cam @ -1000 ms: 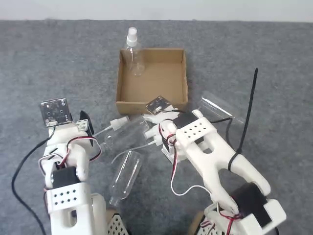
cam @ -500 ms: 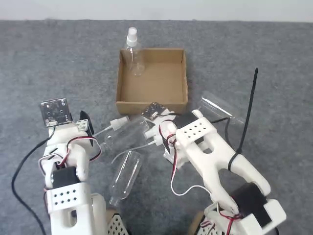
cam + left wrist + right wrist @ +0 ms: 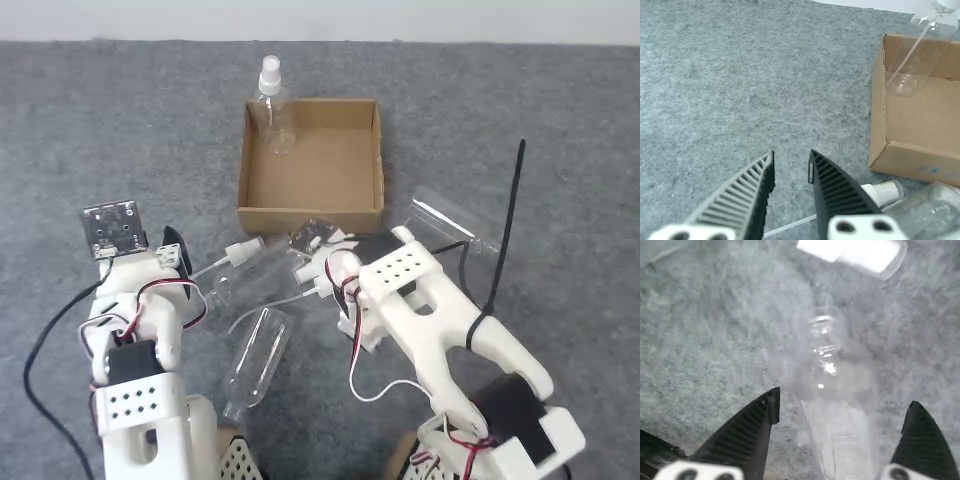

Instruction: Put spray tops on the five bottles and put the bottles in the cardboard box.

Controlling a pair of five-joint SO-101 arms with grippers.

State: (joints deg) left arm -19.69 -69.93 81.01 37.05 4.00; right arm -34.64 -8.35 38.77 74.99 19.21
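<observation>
Straddling clear plastic bottle, ribbed R claw

Grey, short-pile carpet covers the whole worktop; a pale, plain strip runs along its far edge.

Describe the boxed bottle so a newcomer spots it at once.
On the grey carpet sits an open brown cardboard box. In its far left corner stands a clear plastic bottle with a white spray top. It alone is boxed; the other clear bottles lie outside.
</observation>
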